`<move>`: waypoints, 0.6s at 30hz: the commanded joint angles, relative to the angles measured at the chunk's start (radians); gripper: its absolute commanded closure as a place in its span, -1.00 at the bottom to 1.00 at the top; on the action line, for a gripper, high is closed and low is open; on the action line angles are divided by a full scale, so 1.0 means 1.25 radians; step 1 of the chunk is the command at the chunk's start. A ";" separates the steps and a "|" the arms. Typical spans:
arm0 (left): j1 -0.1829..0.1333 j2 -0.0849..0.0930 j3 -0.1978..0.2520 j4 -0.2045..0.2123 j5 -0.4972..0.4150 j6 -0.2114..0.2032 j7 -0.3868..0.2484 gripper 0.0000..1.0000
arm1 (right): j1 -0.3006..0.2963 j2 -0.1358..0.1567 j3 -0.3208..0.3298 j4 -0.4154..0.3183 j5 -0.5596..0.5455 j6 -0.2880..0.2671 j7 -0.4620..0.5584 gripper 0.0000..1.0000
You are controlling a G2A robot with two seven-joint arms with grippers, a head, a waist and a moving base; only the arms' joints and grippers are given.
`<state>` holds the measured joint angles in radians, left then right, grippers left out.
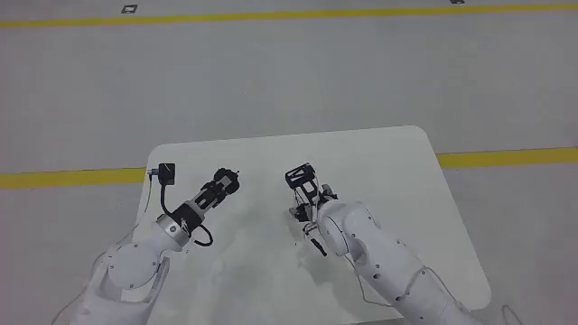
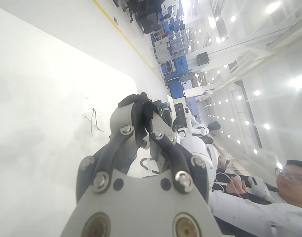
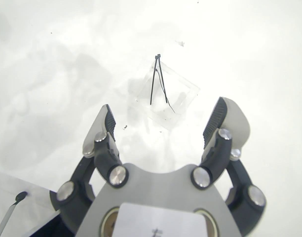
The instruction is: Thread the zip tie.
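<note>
Three thin black zip ties [image 3: 158, 80] lie on a clear square sheet [image 3: 188, 89] on the white table, heads close together and tails spread apart. My right gripper [image 3: 164, 103] hovers just short of them, open, with nothing between its ribbed pads [image 3: 216, 117]. In the top view it [image 1: 301, 178] sits near the table's middle. My left gripper [image 2: 143, 102] is shut, its black tips pressed together, and I see nothing held in them. It [image 1: 226, 180] hangs left of the right gripper. From the left wrist view the zip ties [image 2: 93, 122] lie on the table beyond the fingers.
The white table [image 1: 397, 153] has rounded corners [image 2: 131, 80], and its far edge lies just beyond both grippers. A small dark speck [image 3: 125, 127] lies near the clear sheet. A white rod with a black tip [image 3: 17, 198] shows by the right wrist.
</note>
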<state>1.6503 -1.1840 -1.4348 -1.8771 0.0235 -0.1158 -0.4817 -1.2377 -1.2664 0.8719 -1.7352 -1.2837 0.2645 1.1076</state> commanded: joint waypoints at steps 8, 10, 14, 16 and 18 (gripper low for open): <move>0.000 0.000 0.000 0.000 0.000 0.000 0.000 1.00 | 0.032 -0.018 -0.021 0.052 0.009 0.012 0.012 0.18; 0.000 0.000 0.000 0.000 0.000 0.000 0.000 1.00 | 0.037 -0.021 -0.022 0.060 0.012 0.011 0.012 0.20; 0.000 0.000 0.000 0.000 0.000 0.000 0.000 1.00 | 0.050 -0.029 -0.027 0.095 0.017 0.003 0.007 0.26; 0.000 0.000 0.000 0.000 0.000 0.000 0.000 1.00 | 0.056 -0.032 -0.029 0.112 0.020 0.002 0.004 0.26; 0.000 0.000 0.000 0.000 0.000 0.000 0.000 1.00 | 0.062 -0.036 -0.030 0.130 0.023 -0.001 0.000 0.30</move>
<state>1.6503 -1.1840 -1.4348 -1.8771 0.0235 -0.1158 -0.4817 -1.1627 -1.3094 0.8344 -1.5819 -1.2567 0.2649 1.1089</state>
